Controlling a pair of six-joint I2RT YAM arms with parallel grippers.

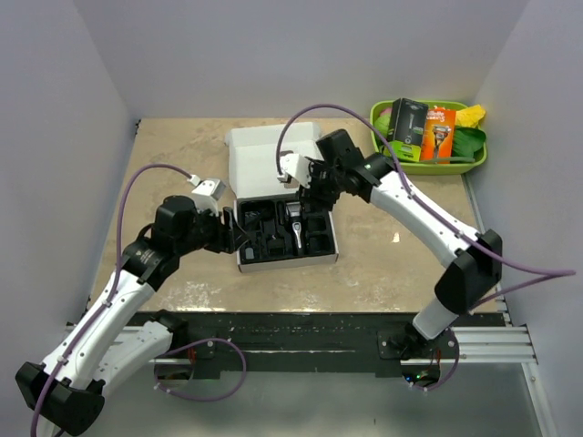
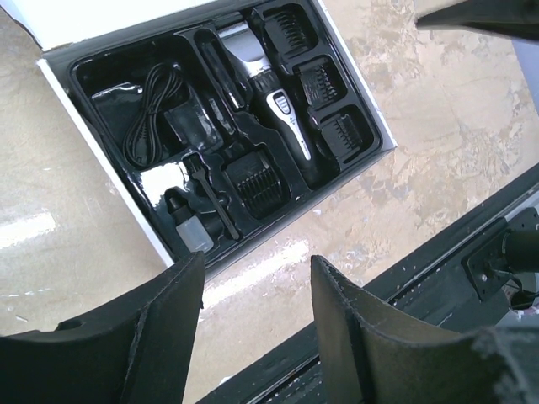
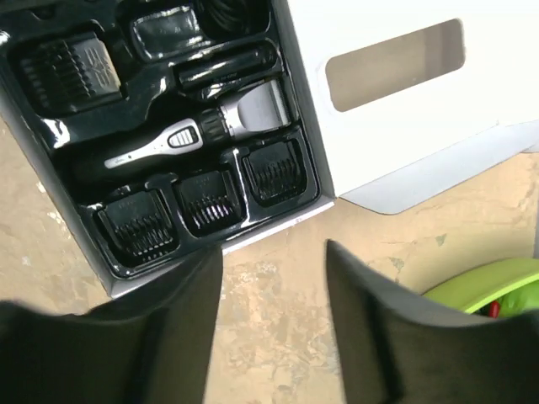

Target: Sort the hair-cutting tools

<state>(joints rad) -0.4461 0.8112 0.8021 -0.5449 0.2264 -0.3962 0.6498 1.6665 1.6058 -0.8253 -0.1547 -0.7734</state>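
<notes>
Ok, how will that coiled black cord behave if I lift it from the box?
Probably floppy: the cord lies in loose loops, so it would likely uncoil and dangle. Likely light, being thin. It may snag on the tray wall of its deep pocket.

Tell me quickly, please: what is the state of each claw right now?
Left claw: open, holding nothing.
Right claw: open, holding nothing.
</notes>
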